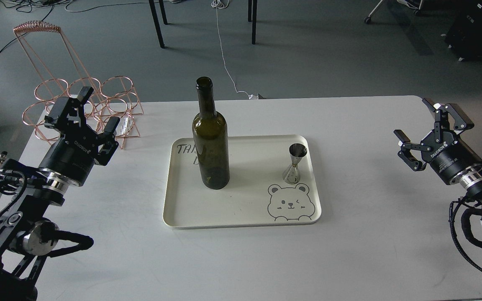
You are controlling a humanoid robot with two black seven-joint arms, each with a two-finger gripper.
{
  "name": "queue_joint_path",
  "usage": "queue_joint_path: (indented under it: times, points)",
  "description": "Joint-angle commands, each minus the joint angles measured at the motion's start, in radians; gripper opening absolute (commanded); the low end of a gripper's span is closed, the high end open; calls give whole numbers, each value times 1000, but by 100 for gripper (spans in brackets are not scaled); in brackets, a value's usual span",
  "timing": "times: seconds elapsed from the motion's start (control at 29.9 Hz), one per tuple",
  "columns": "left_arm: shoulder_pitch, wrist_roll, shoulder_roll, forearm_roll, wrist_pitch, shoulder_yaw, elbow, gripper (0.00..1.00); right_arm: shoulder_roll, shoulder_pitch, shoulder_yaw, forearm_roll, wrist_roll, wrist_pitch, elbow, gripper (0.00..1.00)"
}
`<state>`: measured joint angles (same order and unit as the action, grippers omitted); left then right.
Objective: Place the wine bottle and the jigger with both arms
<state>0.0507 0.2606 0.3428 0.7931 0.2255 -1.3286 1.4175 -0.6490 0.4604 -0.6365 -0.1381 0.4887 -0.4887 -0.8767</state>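
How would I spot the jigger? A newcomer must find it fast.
Look at the cream tray in the middle of the white table. On its right side, just above the bear drawing, stands the jigger. Unlike the tall dark wine bottle left of it, it is small, shiny steel and hourglass-shaped.

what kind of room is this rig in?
Likely a lab or workshop, not a bar or kitchen: bare grey floor with loose cables, a plain white table, and chair castors at the edges. The wine bottle and jigger look like staged props.
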Motion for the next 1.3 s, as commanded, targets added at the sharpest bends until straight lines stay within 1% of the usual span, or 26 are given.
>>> queue_joint_path:
  times: [0.0,0.27,0.4,0.53,0.63,0.97,1.1,1.27]
  points:
    - [0,-1,-1,0,2,2,0,98,0,1,1,0,0,0,1,99]
    - [-5,-1,-18,-11,12,0,-3,98,3,11,1,-1,0,0,5,99]
    - [-2,-14,-22,-12,3,5,-9,98,3,11,3,-2,0,0,5,99]
    - [-2,-14,-21,-14,9,3,-12,98,2,9,1,-2,0,0,5,99]
    - [-3,-6,-19,-14,9,0,-11,98,3,9,1,-2,0,0,5,99]
    - [-2,-8,-19,-14,9,2,-9,98,-1,11,0,-2,0,0,5,99]
    - [0,-11,-19,-14,9,3,-8,98,-29,12,-9,-9,0,0,-1,99]
    - [1,-12,-15,-12,8,2,-2,98,-135,15,-28,-98,0,0,-65,99]
